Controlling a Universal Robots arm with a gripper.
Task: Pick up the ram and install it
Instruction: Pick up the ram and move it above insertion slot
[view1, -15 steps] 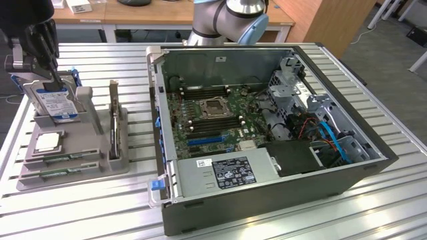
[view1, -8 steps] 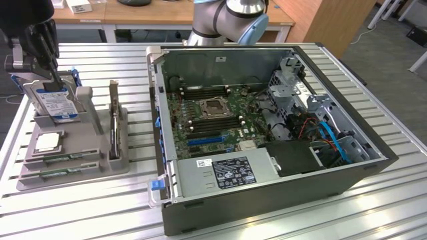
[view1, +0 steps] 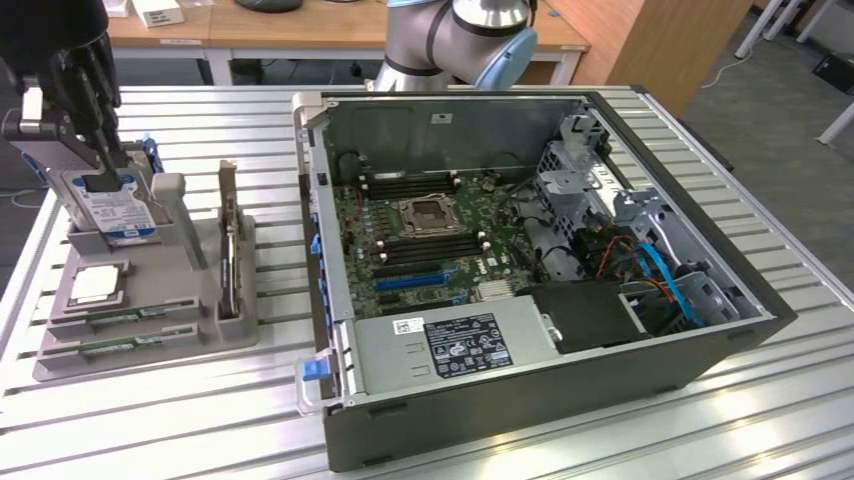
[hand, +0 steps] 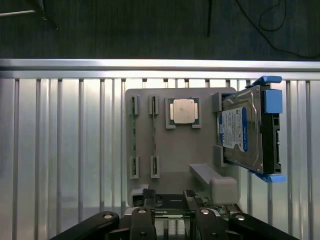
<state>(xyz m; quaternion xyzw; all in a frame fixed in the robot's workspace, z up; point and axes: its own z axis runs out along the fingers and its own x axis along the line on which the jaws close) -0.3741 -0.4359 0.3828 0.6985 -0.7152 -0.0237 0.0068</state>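
Black pincer (hand: 167, 197), spread wide and empty, hangs over the grey moulded holder (hand: 180, 150) where the long thin green ram stick (hand: 154, 135) lies slotted beside its twin (hand: 134, 135); a skewed grasp could snag both.

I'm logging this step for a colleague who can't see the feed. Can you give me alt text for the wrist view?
Seen from above, the open gripper hangs over a grey parts holder on a slatted metal table. The holder carries two green ram sticks lying in their slots, a square silver processor and a blue-labelled hard drive.
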